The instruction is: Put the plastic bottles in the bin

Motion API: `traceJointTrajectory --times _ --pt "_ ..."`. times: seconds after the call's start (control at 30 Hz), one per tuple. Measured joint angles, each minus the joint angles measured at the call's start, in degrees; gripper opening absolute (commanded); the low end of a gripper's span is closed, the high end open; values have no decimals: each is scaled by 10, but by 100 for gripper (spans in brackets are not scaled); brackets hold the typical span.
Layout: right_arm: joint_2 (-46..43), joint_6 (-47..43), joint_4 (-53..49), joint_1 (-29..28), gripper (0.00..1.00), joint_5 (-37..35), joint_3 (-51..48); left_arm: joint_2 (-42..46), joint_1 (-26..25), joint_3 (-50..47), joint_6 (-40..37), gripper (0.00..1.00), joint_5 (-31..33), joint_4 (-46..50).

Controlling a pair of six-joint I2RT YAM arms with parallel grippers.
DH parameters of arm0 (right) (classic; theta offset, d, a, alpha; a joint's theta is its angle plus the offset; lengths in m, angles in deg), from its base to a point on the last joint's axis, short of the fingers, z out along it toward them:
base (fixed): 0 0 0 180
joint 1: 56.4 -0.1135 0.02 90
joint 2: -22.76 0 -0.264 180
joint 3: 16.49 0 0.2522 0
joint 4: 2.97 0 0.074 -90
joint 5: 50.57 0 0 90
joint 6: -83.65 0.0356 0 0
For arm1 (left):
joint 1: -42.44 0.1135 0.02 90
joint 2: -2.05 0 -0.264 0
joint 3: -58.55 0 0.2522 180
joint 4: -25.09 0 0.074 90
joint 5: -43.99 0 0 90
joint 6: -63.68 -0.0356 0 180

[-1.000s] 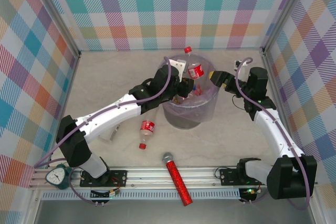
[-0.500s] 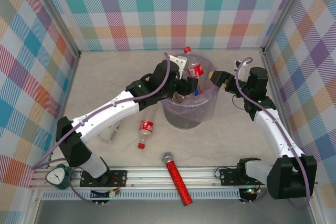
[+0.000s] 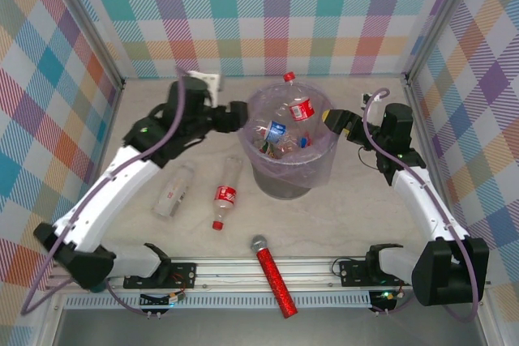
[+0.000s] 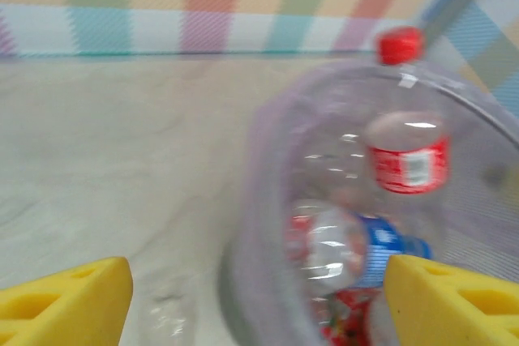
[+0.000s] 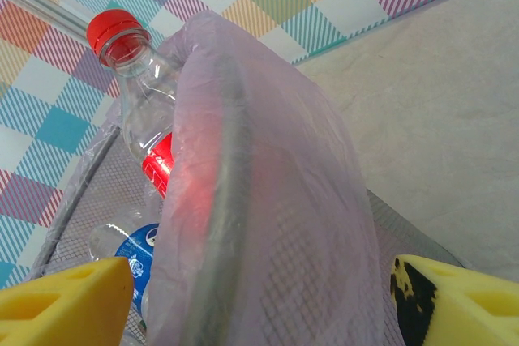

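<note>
Centre of table: the bin (image 3: 285, 182), holding several plastic bottles, among them a red-capped bottle (image 3: 298, 104) leaning at the far rim and a blue-labelled bottle (image 3: 276, 129). Two more lie on the table left of the bin: a red-labelled bottle (image 3: 225, 194) close by, a clear bottle (image 3: 173, 192) further left. Left gripper (image 3: 237, 116) just left of the bin, jaws released and empty. Right gripper (image 3: 332, 123) at the right rim, jaws spread astride it, grasping nothing. Near edge: a microphone (image 3: 274, 277)
</note>
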Motion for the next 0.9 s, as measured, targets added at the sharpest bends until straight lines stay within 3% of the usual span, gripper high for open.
traceJointTrajectory --times 0.1,0.23,0.6,0.9 --pt "0 0 0 0 83 0 0 35 59 -55 13 80 -14 22" --pt "1 0 0 0 83 0 0 26 85 -128 24 78 -47 34" --pt "10 0 0 0 83 0 0 -128 91 -186 62 80 -178 -45" --pt "10 -2 0 0 83 -1 0 -238 91 -187 74 83 -218 -108"
